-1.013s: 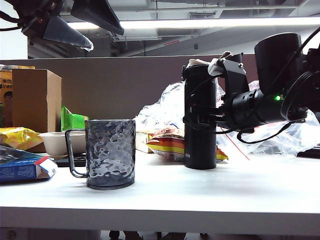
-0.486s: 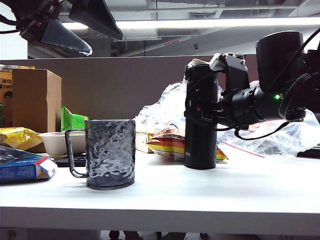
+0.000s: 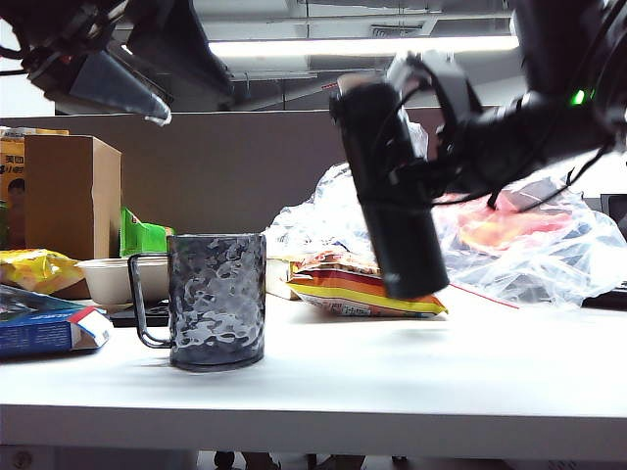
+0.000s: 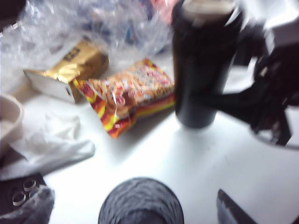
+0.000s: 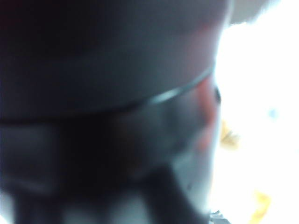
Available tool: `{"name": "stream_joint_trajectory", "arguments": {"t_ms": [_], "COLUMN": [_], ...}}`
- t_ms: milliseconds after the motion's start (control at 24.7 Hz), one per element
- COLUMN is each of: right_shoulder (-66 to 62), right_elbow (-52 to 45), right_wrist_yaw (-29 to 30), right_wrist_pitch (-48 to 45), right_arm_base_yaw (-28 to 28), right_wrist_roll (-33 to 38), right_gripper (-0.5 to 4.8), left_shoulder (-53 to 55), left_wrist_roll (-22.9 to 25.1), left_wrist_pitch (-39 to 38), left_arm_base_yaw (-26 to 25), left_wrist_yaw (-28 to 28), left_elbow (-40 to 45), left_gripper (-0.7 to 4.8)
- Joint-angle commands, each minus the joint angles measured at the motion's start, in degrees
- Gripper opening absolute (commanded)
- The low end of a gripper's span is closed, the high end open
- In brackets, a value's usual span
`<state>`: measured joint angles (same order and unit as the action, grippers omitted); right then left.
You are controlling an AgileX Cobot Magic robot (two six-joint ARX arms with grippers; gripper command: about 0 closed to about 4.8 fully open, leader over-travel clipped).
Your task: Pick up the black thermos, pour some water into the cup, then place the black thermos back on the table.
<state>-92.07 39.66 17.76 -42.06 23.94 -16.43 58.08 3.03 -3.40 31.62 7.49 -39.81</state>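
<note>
The black thermos [image 3: 390, 186] is off the worktop [image 3: 392, 377], gripped around its upper half by the right gripper [image 3: 411, 166] on the right of the exterior view. The right gripper's fingers are closed on the bottle's body. The thermos is tilted, its top leaning toward the cup and its base swung out the other way, hanging above the red and yellow snack packet [image 3: 362, 289].

The cup [image 3: 216, 299] stands upright on the worktop well left of the thermos, handle pointing away from it. It's near the front edge, with a pale bowl [image 3: 108, 279] behind it and a blue box [image 3: 49, 328] further left. A cardboard box [image 3: 69, 196] stands at the back left, and crumpled clear plastic bags [image 3: 529, 245] are piled at the back right.

The left gripper [image 3: 118, 69] hangs high at the top left of the exterior view, fingers spread wide with nothing between them. Its wrist view looks down on the cup's rim [image 4: 140, 203], the snack packet [image 4: 126, 95], a gold box [image 4: 70, 65] and the thermos [image 4: 203, 60], all a bit blurry.

The right wrist view is just a dark blur of the thermos [image 5: 103, 56] filling nearly the whole picture.
</note>
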Motion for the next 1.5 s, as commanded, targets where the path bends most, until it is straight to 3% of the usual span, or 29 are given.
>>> {"name": "stream_joint_trajectory", "arguments": {"t_ms": [41,162,324,486,811,1013,1256,1500], "right_shoulder": [5.09,5.57,2.32,-3.85,-3.93,-3.96,-3.96,-3.96], "right_elbow": [0.70,1.55,6.67,12.37,12.66,12.63,12.63,12.66], "right_wrist_yaw": [-1.03,-4.17,-6.47,-10.21,-9.94,-10.19,-10.16,-9.94], "right_wrist_pitch": [1.77,2.93,5.05,4.92,4.26,3.28,3.32,-1.53], "right_arm_base_yaw": [0.81,3.93,8.28,8.50,8.68,8.70,8.70,8.70], "right_wrist_roll": [-12.52,-20.74,-30.38,-41.46,-61.90,-62.42,-52.13,-59.56], "right_gripper": [1.88,1.88,1.88,1.88,1.88,1.88,1.88,1.88], "left_shoulder": [-0.07,-0.07,-0.07,-0.09,-0.07,-0.07,-0.07,-0.09], "left_wrist_roll": [0.20,0.20,0.07,0.17,4.15,4.31,5.44,5.53], "left_wrist_pitch": [-8.26,-15.47,-15.15,-16.24,-17.05,-16.90,-16.66,-16.66], "left_arm_base_yaw": [0.07,0.07,0.07,0.07,0.07,0.07,0.07,0.07], "left_wrist_yaw": [0.24,0.26,2.08,3.02,1.25,1.01,-1.14,-1.25], "left_elbow": [-0.17,-0.17,-0.17,-0.17,-0.17,-0.17,-0.17,-0.17], "left_gripper": [4.79,4.79,4.79,4.79,4.79,4.79,4.79,4.79]}}
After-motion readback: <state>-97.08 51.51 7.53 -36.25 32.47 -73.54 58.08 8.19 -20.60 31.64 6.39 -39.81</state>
